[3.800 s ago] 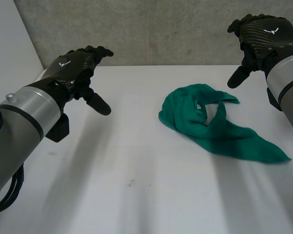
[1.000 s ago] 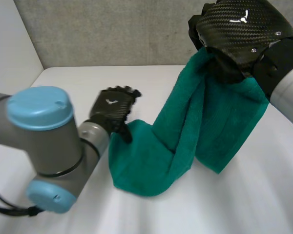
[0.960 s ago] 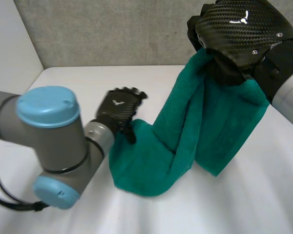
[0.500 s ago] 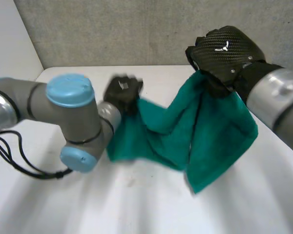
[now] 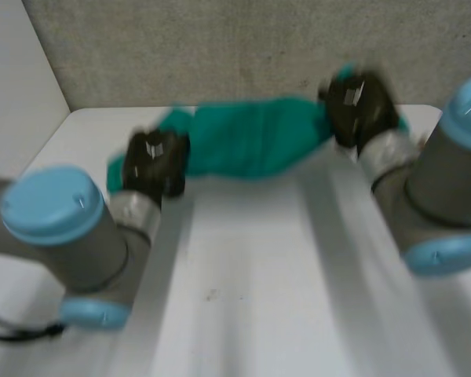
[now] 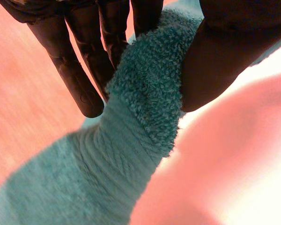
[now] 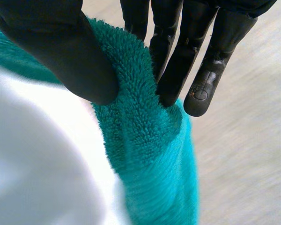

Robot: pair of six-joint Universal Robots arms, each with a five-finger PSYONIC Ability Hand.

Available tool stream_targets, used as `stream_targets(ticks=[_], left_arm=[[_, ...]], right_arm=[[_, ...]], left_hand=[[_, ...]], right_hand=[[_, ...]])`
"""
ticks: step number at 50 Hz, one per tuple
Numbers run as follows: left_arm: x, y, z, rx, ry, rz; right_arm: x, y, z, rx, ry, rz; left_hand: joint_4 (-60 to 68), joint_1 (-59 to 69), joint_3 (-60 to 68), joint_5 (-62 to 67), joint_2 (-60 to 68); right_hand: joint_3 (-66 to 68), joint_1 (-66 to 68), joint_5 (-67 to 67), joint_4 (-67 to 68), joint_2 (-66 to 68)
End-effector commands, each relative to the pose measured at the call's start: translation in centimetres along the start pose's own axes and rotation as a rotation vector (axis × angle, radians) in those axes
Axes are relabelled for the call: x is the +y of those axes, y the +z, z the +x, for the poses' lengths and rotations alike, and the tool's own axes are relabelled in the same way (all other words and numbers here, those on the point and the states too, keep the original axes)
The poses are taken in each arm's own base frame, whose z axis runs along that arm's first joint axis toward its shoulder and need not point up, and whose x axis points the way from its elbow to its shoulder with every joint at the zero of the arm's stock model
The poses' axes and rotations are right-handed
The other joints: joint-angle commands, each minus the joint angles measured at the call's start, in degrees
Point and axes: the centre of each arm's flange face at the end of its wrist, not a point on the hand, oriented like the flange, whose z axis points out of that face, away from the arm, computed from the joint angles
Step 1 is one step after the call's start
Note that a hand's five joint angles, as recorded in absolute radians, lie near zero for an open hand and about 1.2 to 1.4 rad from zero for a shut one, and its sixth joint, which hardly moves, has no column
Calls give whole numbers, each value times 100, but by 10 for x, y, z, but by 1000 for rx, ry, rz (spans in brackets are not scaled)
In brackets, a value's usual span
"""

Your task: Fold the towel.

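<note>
The green towel point(image 5: 251, 145) hangs stretched in the air between my two hands, above the far part of the white table point(image 5: 282, 275). My left hand point(image 5: 153, 163) pinches one end of it. In the left wrist view the towel point(image 6: 145, 98) is squeezed between the thumb point(image 6: 225, 51) and the fingers point(image 6: 79, 70). My right hand point(image 5: 355, 106) pinches the other end. In the right wrist view the towel point(image 7: 140, 136) is clamped between the thumb point(image 7: 61, 51) and the fingers point(image 7: 178, 61).
A grey wall point(image 5: 220, 47) runs behind the table's far edge. A lighter side wall point(image 5: 16, 86) stands at the left. Both arms, with their light-blue caps point(image 5: 51, 206), reach over the table from the near side.
My left hand has closed on the towel's lower end and lifted it. Both hands are lower than at first, and the towel is now pulled out lengthwise between them.
</note>
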Motion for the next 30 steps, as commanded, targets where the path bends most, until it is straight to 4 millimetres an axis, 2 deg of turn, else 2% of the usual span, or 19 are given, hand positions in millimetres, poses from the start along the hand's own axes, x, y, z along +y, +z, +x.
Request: stream_targets(ticks=[1, 4, 7, 8, 9, 14, 15, 20, 22, 23, 26, 27, 30], left_arm=[[61, -60, 22, 127, 64, -305], [68, -77, 22, 161, 80, -421], [62, -87, 19, 173, 90, -477], [53, -91, 15, 174, 94, -489], [48, -93, 13, 174, 94, -491], [16, -92, 7, 178, 94, -440], [3, -87, 6, 171, 88, -394], [-21, -61, 7, 152, 68, -286], [-23, -49, 9, 148, 67, -270], [-23, -36, 10, 139, 64, -262], [-17, -16, 13, 134, 62, -259], [-13, -3, 17, 133, 61, -257], [-7, 8, 21, 139, 60, -254]], right_arm=[[91, -37, -60, -263, -14, -385], [94, -42, -60, -267, -10, -396], [85, -41, -51, -239, -7, -367], [84, -41, -50, -235, -6, -362], [82, -41, -48, -232, -6, -356], [78, -44, -46, -230, -4, -349], [77, -45, -47, -231, -4, -348], [78, -48, -49, -237, -3, -349], [80, -51, -51, -242, -3, -351], [81, -52, -52, -246, -3, -354], [82, -54, -54, -254, -1, -350], [83, -54, -54, -255, 0, -349], [83, -55, -56, -272, 2, -339]], left_hand=[[-112, 210, -117, 300, -119], [-937, -615, -942, -525, -944], [-2264, -1941, -2269, -1851, -2270], [-3502, -3179, -3507, -3089, -3509], [-4030, -3708, -4035, -3618, -4037], [-5110, -4788, -5115, -4698, -5117], [-5528, -5206, -5533, -5116, -5535], [-5583, -5261, -5588, -5171, -5590], [-5550, -5227, -5555, -5137, -5557], [-5533, -5211, -5538, -5121, -5540], [-5482, -5160, -5487, -5070, -5489], [-5416, -5093, -5421, -5003, -5422], [-5381, -5059, -5386, -4969, -5388]], right_hand=[[1204, 2428, 1355, 1160, 1259], [1204, 2428, 1355, 1160, 1259], [1204, 2428, 1355, 1160, 1259], [1204, 2428, 1355, 1160, 1259], [1204, 2428, 1355, 1160, 1259], [1204, 2428, 1355, 1160, 1259], [1204, 2428, 1355, 1160, 1259], [1204, 2428, 1355, 1160, 1259], [1204, 2428, 1355, 1160, 1259], [1204, 2428, 1355, 1160, 1259], [1204, 2428, 1355, 1160, 1259], [1204, 2428, 1355, 1160, 1259], [1204, 2428, 1355, 1160, 1259]])
